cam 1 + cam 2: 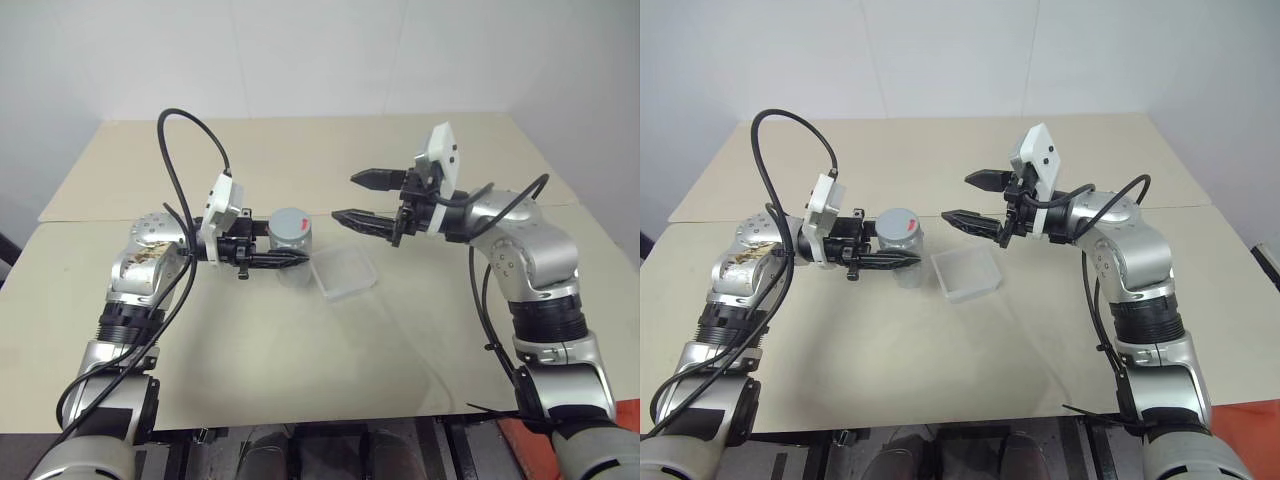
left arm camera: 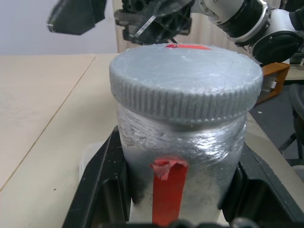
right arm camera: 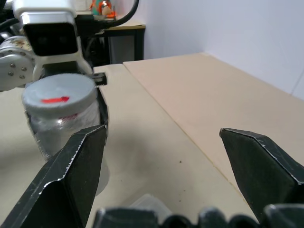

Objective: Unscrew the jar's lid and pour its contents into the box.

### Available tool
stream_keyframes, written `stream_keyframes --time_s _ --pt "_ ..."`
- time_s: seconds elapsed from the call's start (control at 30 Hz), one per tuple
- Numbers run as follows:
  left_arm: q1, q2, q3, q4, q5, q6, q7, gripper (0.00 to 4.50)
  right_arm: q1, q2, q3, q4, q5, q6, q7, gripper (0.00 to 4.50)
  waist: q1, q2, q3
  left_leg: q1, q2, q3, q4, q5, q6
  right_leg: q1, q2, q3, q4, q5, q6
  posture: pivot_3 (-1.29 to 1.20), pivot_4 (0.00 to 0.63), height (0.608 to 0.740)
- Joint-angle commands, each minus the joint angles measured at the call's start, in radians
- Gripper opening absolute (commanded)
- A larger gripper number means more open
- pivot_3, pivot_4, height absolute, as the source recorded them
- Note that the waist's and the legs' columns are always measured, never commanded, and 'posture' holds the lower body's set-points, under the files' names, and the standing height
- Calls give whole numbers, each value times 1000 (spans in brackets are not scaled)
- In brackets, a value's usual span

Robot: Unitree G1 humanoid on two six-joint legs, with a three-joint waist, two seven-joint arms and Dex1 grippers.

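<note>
Jar (image 1: pixel 291 243): pinched in my left tool (image 1: pixel 290 258), held above tabletop (image 1: pixel 300 370) beside box (image 1: pixel 343 273). Lid (image 2: pixel 185 80): on, not yet unscrewed. Right tool (image 1: pixel 352 198): spread wide, empty, apart from lid. Step: unscrewing. Next, I judge: right tool closes round lid, then twists.

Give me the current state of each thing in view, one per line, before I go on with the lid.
jar: upright, clamped by the left claw.
lid: on the jar, not yet off.
box: on the table, open side up, beside the jar, nothing seen in it.
left claw: shut on the jar's body.
right claw: open, holding nothing, apart from the lid.
contents: hidden inside the jar.
</note>
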Motion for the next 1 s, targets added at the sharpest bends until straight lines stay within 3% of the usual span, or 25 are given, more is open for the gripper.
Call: stream_keyframes --time_s 0.03,0.33,0.63,1.0 --pt "-32 -13 17 9 6 -18 28 1956 -14 -6 -32 -84 32 -12 15 4463 1 0 0 0 0 0 0 0 0 0 0 0 0 0 0 0 150 740" --pt "-72 -74 7 73 41 -48 75 1956 -48 72 45 -165 37 12 -3 4463 1 0 0 0 0 0 0 0 0 0 0 0 0 0 0 0 150 740" --pt "-64 -77 16 47 22 -40 62 1956 -127 161 116 -18 -76 -38 -43 4463 2 0 0 0 0 0 0 0 0 0 0 0 0 0 0 0 150 740" --pt "-48 -63 25 27 16 -34 52 1956 -133 146 94 57 -105 -62 -4 4463 -2 0 0 0 0 0 0 0 0 0 0 -1 0 0 0 0 150 740"
